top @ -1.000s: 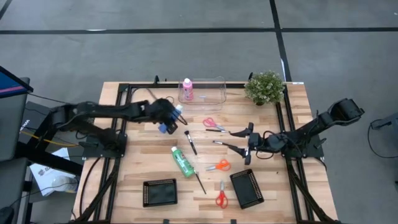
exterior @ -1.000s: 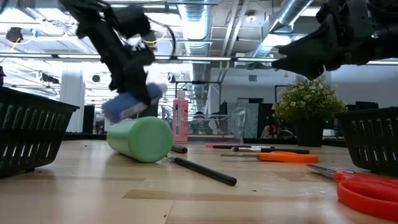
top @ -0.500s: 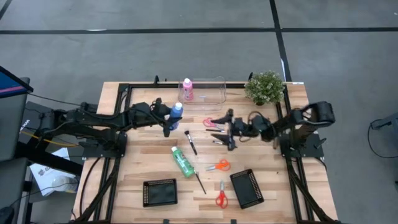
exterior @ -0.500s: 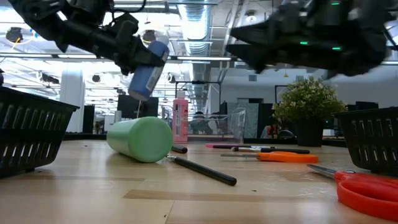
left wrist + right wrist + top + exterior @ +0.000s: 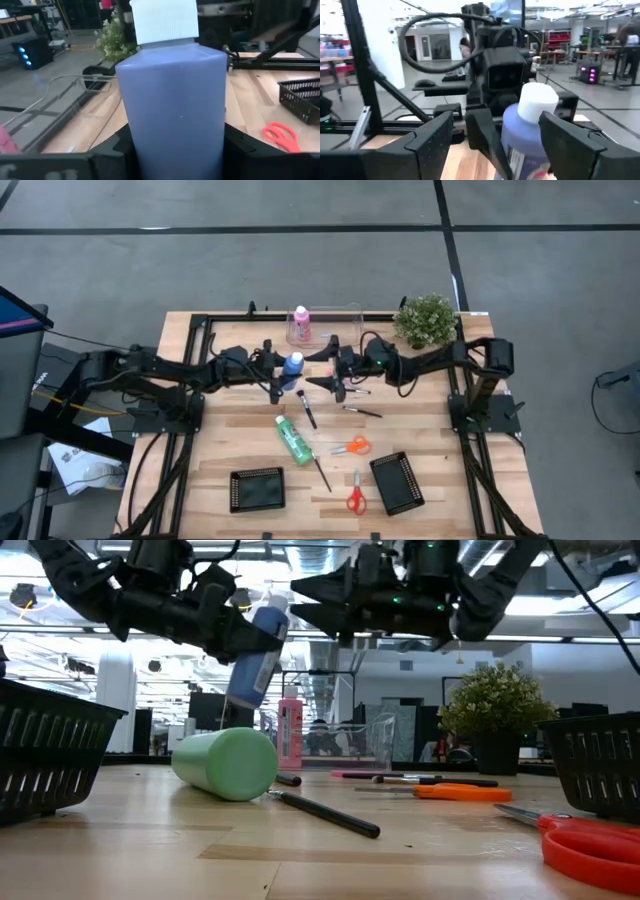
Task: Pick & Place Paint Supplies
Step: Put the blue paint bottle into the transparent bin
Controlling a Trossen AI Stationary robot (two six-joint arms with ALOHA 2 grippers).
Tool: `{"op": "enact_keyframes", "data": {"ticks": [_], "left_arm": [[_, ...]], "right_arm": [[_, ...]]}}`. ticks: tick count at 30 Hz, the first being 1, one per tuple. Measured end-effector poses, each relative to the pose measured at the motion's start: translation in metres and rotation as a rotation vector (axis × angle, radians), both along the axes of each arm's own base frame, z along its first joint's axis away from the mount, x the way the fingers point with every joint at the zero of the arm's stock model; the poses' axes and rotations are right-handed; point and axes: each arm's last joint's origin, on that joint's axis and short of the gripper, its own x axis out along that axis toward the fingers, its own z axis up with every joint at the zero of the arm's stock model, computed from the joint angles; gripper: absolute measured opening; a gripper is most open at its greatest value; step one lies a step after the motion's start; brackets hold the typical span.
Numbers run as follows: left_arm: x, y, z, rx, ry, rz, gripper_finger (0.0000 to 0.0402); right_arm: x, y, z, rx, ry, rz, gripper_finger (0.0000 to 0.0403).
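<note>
A blue paint bottle (image 5: pixel 293 364) with a white cap (image 5: pixel 165 20) hangs over the table's middle, and my left gripper (image 5: pixel 282 370) is shut on it. My right gripper (image 5: pixel 318 369) is open and reaches in level from the table's right. In the right wrist view its fingers (image 5: pixel 435 135) stand on either side of the bottle (image 5: pixel 525 137), apart from it. A pink bottle (image 5: pixel 300 323) stands in a clear bin (image 5: pixel 340 325) at the far edge. A green bottle (image 5: pixel 294 438) lies on its side. Thin brushes (image 5: pixel 306 408) (image 5: pixel 320 470) lie flat on the wood. My left gripper pinches the blue bottle's body by its two sides (image 5: pixel 131 135), on the upper half of the body, between its two fingers. The fingers come level from the table's left. The bottle is clear of the table and nearly upright, cap up and leaning a little (image 5: pixel 255 655).
A potted plant (image 5: pixel 425 320) stands at the far right. Orange scissors (image 5: pixel 352 446) (image 5: pixel 355 495) and pink scissors (image 5: pixel 345 379) lie on the wood. Two black baskets (image 5: pixel 257 489) (image 5: pixel 397 482) sit near the front edge. A third brush (image 5: pixel 360 411) lies right of centre.
My left gripper has tipped up from pointing down to pointing level toward the right. It has raised the blue bottle from lying low beside the green bottle to nearly upright, cap up. My right gripper has swung, still open, toward the table's left, up to the blue bottle.
</note>
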Motion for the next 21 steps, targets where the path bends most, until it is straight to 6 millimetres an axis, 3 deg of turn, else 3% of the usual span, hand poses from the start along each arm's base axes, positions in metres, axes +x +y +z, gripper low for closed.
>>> {"op": "enact_keyframes", "data": {"ticks": [21], "left_arm": [[0.003,0.0,0.0,0.013,-0.03,-0.023,0.0158]], "right_arm": [[0.013,-0.017,0.016,0.012,0.037,-0.042,0.0279]]}}
